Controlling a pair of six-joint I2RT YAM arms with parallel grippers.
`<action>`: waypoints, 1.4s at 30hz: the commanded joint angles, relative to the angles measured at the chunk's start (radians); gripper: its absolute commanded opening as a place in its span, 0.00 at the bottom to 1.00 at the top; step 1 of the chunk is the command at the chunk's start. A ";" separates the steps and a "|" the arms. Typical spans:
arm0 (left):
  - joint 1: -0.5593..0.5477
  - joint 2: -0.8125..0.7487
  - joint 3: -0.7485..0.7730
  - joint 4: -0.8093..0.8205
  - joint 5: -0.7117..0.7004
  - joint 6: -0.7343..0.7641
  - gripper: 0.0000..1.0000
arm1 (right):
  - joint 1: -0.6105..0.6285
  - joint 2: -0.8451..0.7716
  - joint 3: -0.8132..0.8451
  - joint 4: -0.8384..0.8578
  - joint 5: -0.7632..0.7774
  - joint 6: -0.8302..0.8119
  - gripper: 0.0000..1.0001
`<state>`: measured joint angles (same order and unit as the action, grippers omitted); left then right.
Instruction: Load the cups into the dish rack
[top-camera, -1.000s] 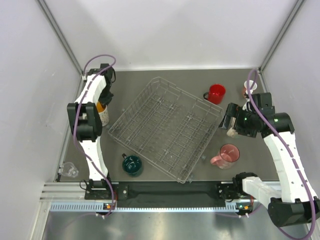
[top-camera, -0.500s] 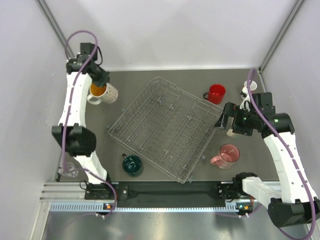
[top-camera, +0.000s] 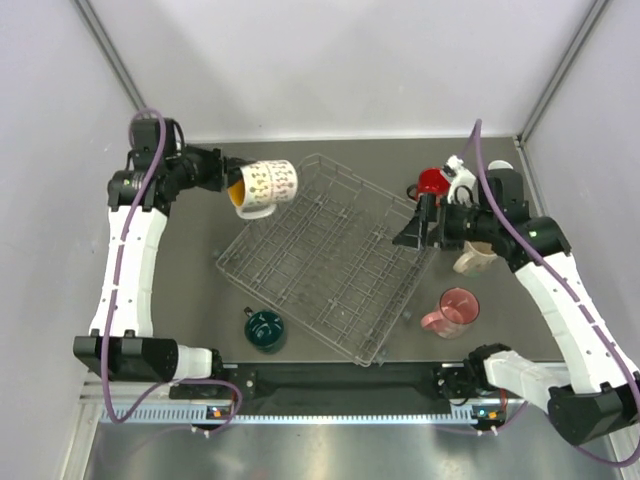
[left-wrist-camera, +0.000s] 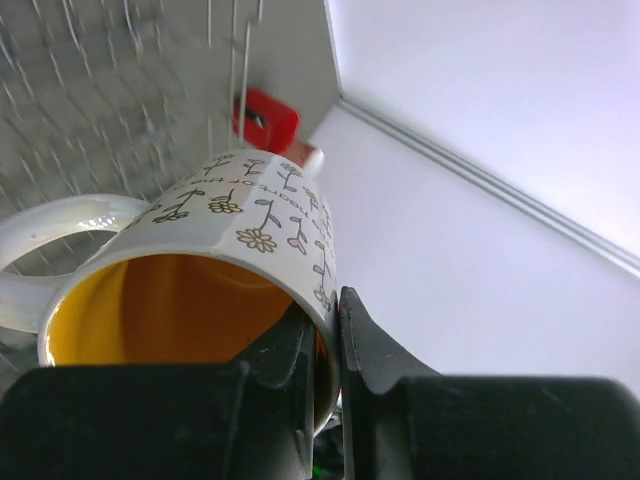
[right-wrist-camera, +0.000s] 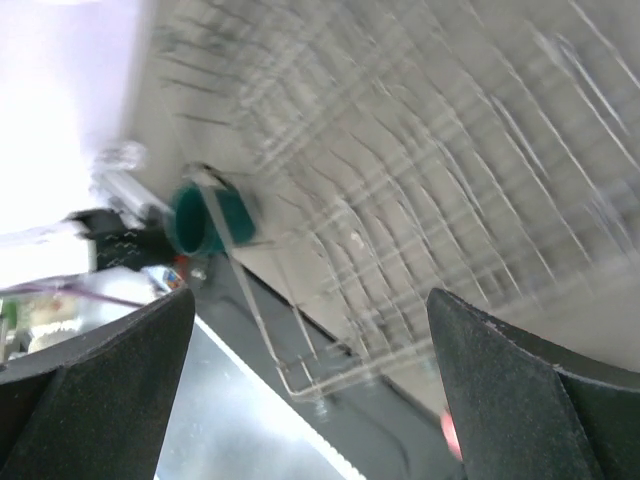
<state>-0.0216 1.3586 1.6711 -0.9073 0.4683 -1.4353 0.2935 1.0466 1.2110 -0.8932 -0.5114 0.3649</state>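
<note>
By the dish rack (top-camera: 335, 255), flowered cream mug (top-camera: 268, 185) (yellow inside)

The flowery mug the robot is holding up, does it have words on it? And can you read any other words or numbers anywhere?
Flowery mug: one row of small dark letters among the flowers, upside down in the left wrist view, too small to read.
Red mug, green mug, rack: no words or numbers to be seen.
</note>
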 joint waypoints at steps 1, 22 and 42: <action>-0.003 -0.087 -0.034 0.285 0.202 -0.312 0.00 | 0.056 -0.019 -0.039 0.386 -0.174 0.037 1.00; -0.009 -0.326 -0.333 1.025 0.357 -1.171 0.00 | 0.484 0.274 -0.193 1.531 -0.122 0.266 0.98; -0.164 -0.363 -0.369 1.073 0.334 -1.291 0.00 | 0.533 0.365 -0.108 1.582 0.016 -0.207 0.95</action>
<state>-0.1658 1.0168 1.2537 0.0048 0.8291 -1.9617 0.8047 1.4467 1.0599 0.6346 -0.5251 0.2951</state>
